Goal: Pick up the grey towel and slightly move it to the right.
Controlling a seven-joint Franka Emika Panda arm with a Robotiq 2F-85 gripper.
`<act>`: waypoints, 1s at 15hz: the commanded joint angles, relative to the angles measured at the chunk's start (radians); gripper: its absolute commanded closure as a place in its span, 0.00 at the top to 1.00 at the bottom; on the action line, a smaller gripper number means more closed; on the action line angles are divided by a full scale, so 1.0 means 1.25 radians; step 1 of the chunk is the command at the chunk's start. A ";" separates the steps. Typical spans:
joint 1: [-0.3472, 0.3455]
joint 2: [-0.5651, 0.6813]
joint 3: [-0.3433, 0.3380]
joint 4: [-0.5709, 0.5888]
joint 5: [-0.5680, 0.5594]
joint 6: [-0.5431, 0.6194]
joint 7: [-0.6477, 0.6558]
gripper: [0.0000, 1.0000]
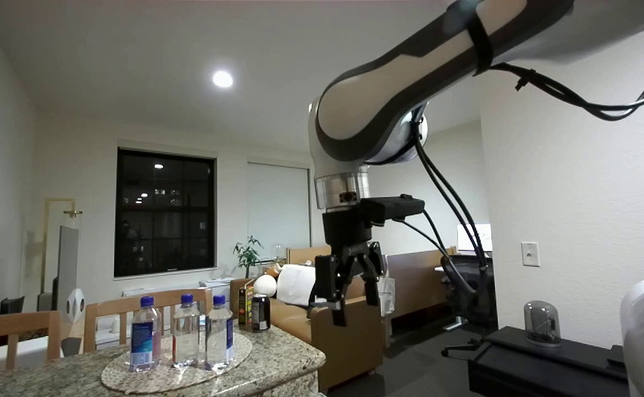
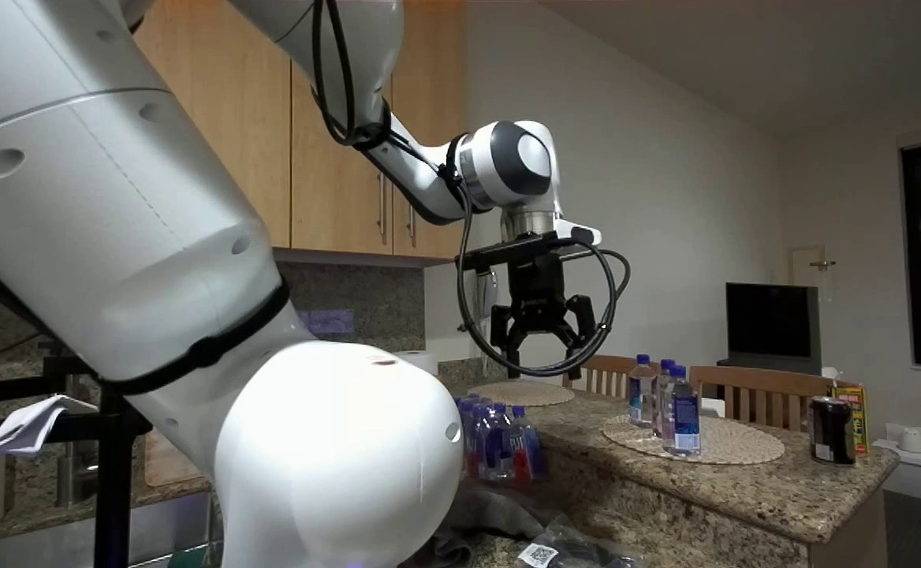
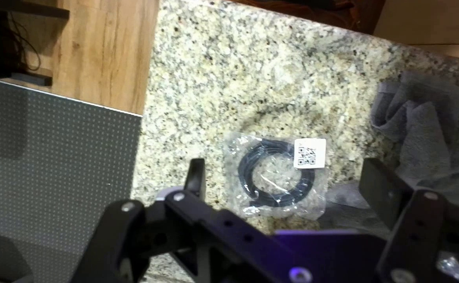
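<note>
Gripper [image 3: 286, 175]: jaws apart, above counter [image 3: 198, 78] | grey towel [image 3: 428, 133]: on counter, right of clear bag [image 3: 274, 173] in wrist view | clear bag: coiled black cable [image 3: 246, 171] inside | three bottles [image 1: 186, 336]: blue-capped, on round mat [image 1: 162, 381], fill unclear

Glows, in an exterior view, with a ceiling light [image 1: 223, 79] at eleven o'clock. Has there a dark window [image 1: 165, 212] at nine, wooden chairs [image 1: 162, 299] at eight, a tan sofa [image 1: 349, 339] at six, a pale wall [image 1: 581, 171] at three. In an exterior view, shows wooden cupboards [image 2: 334, 197] at ten; in the wrist view, wood flooring [image 3: 103, 59] at ten.
</note>
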State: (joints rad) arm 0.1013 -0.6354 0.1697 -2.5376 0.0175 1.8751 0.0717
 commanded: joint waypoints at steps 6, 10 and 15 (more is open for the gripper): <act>0.073 0.151 0.069 -0.022 0.259 0.310 0.190 1.00; 0.111 0.266 0.135 -0.061 0.342 0.492 0.343 1.00; 0.165 0.393 0.166 -0.073 0.408 0.646 0.428 1.00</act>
State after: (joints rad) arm 0.2798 -0.2156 0.3677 -2.6252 0.4849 2.5924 0.5571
